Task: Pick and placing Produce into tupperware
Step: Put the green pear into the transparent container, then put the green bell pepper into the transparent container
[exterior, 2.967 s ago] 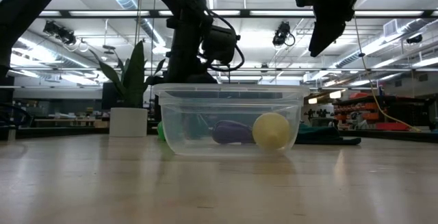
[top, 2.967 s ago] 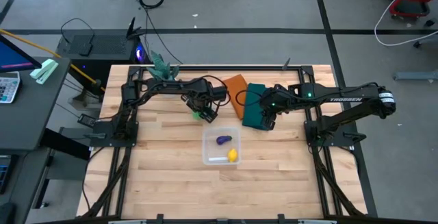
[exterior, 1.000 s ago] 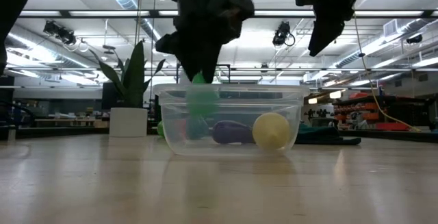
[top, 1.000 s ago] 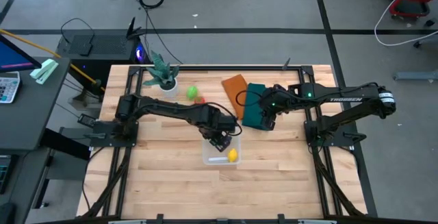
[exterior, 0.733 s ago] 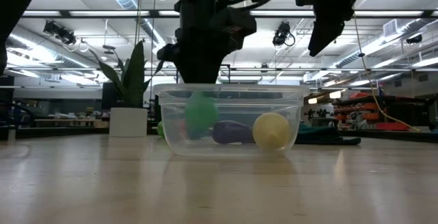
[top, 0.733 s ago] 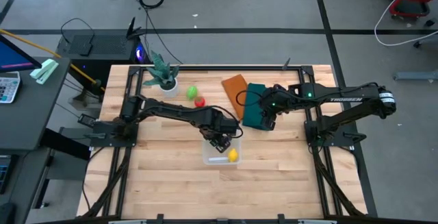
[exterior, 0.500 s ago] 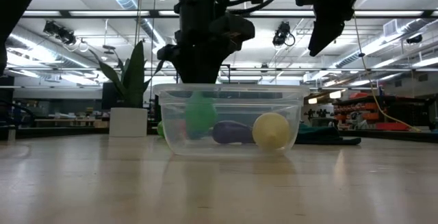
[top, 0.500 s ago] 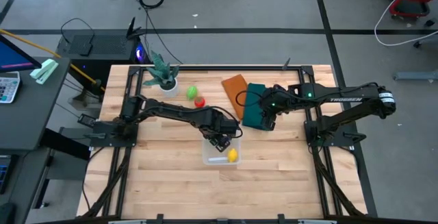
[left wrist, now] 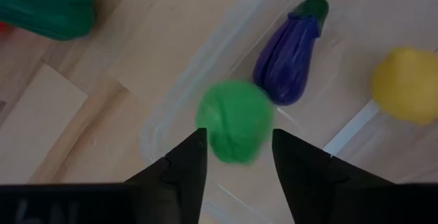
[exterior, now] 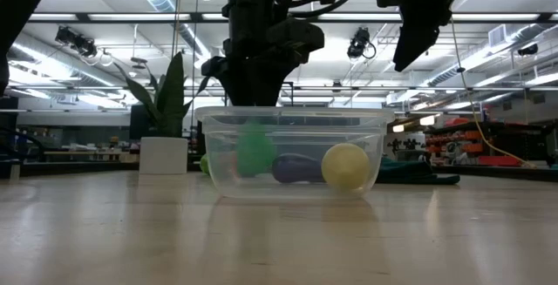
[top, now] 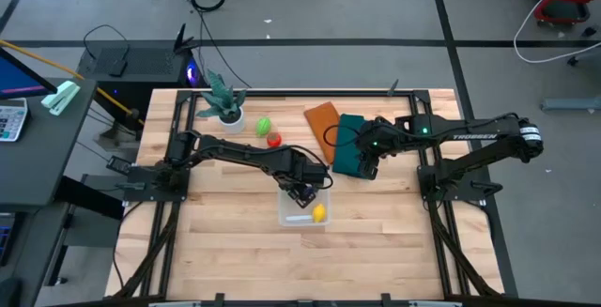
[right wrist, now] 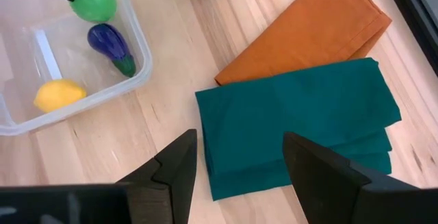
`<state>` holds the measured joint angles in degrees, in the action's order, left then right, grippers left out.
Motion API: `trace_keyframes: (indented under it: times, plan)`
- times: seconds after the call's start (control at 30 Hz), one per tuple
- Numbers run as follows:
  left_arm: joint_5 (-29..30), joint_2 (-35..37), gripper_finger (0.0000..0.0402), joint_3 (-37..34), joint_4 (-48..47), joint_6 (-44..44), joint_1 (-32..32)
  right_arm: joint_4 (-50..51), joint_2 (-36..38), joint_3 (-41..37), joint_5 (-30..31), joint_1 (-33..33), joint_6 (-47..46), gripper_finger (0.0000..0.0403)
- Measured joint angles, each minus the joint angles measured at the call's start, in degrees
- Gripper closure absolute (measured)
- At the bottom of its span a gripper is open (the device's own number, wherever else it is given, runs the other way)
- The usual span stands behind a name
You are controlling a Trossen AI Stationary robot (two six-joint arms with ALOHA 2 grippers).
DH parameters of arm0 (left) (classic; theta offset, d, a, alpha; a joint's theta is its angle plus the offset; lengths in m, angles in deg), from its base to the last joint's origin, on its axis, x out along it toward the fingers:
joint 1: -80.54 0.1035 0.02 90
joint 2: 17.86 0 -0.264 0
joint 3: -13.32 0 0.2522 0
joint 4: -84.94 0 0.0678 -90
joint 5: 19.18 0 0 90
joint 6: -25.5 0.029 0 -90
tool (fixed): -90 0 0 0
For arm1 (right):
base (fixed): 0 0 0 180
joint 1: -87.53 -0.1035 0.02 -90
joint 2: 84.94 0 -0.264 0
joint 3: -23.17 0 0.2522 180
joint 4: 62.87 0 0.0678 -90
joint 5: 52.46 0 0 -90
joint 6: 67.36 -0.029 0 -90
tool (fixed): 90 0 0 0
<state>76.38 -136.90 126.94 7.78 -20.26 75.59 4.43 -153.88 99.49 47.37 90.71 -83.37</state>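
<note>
Inside the clear container (top: 302, 206), near the middle of the table (top: 225, 241), a green ball-shaped toy (left wrist: 235, 120) lies by one corner, beside the purple eggplant (left wrist: 287, 55) and apart from the yellow lemon (left wrist: 408, 83); that makes three pieces of produce boxed, by my count. The green toy seems to rest on the container floor, since the low view shows it low against the wall with nothing gripping it. Directly above it hangs the left gripper (left wrist: 235, 157), its two fingers parted about as wide as the toy, yet it holds nothing and looks released; hanging there fits a drop just made into that corner. Outside the container, toward the potted plant (top: 222, 100), three more pieces wait on the wood: a light green one (top: 264, 125), a red one (top: 273, 140) just beside it and a dark green one. Off to the side, the right gripper (right wrist: 241, 157) hangs open and empty over the dark green cloth (right wrist: 301, 125), next to the orange cloth (right wrist: 308, 29), likely kept there to leave the container free.
</note>
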Motion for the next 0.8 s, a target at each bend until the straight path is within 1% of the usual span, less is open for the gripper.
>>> trace_keyframes:
  times: [0.23,0.5,0.63,0.8]
  plan:
    - [0.44,0.0,0.0208,0.0,-0.02,0.07,0.02,0.0,0.0,0.0,-0.07,0.0,0.0,0.0225]
    - [0.85,0.62,0.0207,0.01,-0.52,0.39,0.07,0.0,0.0,0.0,-0.07,0.0,0.02,0.0225]
    - [1.16,2.82,0.0209,0.04,-0.83,0.39,0.36,-0.03,0.0,0.0,-0.07,0.0,0.06,0.0225]
    - [4.62,6.74,0.0208,0.09,-0.78,-0.09,1.53,-0.06,0.0,0.0,-0.07,0.02,0.15,0.0225]
